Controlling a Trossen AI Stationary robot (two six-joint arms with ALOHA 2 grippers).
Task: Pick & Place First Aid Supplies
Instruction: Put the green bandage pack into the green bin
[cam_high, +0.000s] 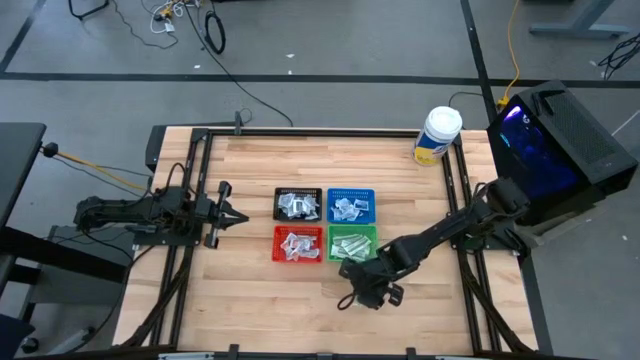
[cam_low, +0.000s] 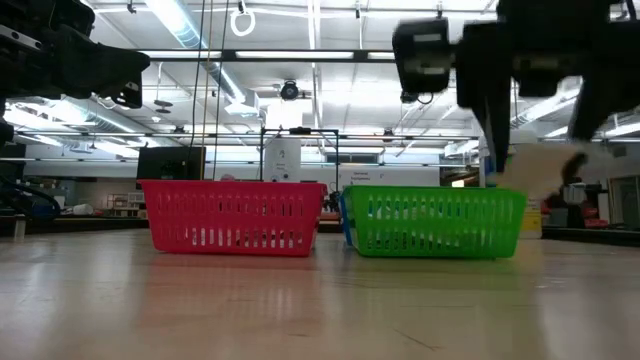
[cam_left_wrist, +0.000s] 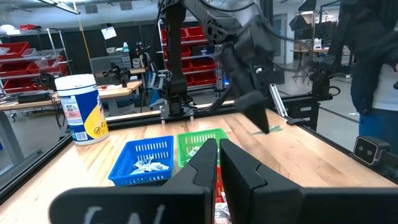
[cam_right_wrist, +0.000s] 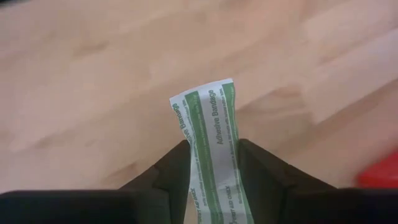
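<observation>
Right wrist view gives you the clearest read: the right gripper (cam_right_wrist: 211, 155) is pinched on a narrow white-and-green bandage packet (cam_right_wrist: 208, 121), printed "Adhesive Bandage", held by its lower half so the free end sticks out over bare wood. From the high view, your right gripper (cam_high: 368, 290) sits over open table just in front of the green tray (cam_high: 353, 243), not above any tray yet. Judging by colour, that green tray, already holding similar packets, is the likely drop; you'd need to carry the packet back over its rim before releasing.

Left gripper (cam_high: 222, 211) waits beside the trays, well apart from the black tray (cam_high: 298, 204), fingers pressed together and holding nothing.

Low view: packet (cam_low: 535, 165) hangs clear of the tabletop, about level with the green tray's top edge. Blue tray (cam_high: 352, 205), red tray (cam_high: 298, 244) and the white jar (cam_high: 437, 135) stand untouched.
</observation>
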